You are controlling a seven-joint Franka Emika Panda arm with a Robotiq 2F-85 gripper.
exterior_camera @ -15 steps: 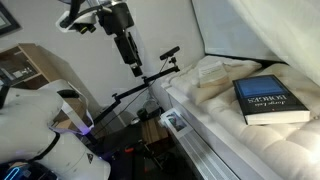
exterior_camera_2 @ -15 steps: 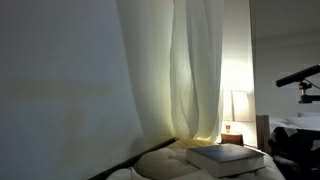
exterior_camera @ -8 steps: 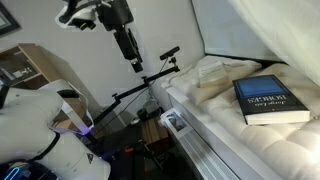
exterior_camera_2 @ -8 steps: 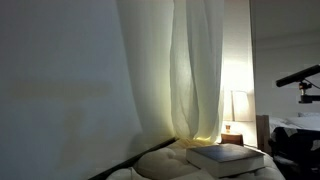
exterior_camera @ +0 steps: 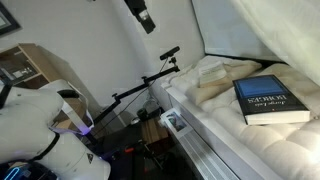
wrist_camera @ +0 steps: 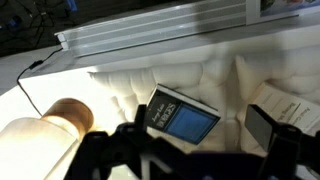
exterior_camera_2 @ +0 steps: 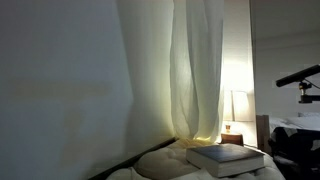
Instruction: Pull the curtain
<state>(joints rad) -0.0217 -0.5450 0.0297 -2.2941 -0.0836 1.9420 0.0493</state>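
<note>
Cream quilted mattress (exterior_camera: pixel 213 84) — 1 blue book (exterior_camera: pixel 272 100) lying flat on it.

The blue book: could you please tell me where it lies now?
The book lies flat on the cream quilted mattress, at the right of an exterior view, below the curtain.

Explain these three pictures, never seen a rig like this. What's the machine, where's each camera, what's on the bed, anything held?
It is a single robot arm ending in a two-finger gripper, seen near the top edge in an exterior view. Two pictures come from cameras standing in the room. The third looks down from the arm's wrist, so the dark fingers frame its lower edge. A blue book lies on the quilted mattress. The cream curtain hangs behind the bed. The fingers stand wide apart with nothing between them, so nothing is held, and the curtain is untouched.
</note>
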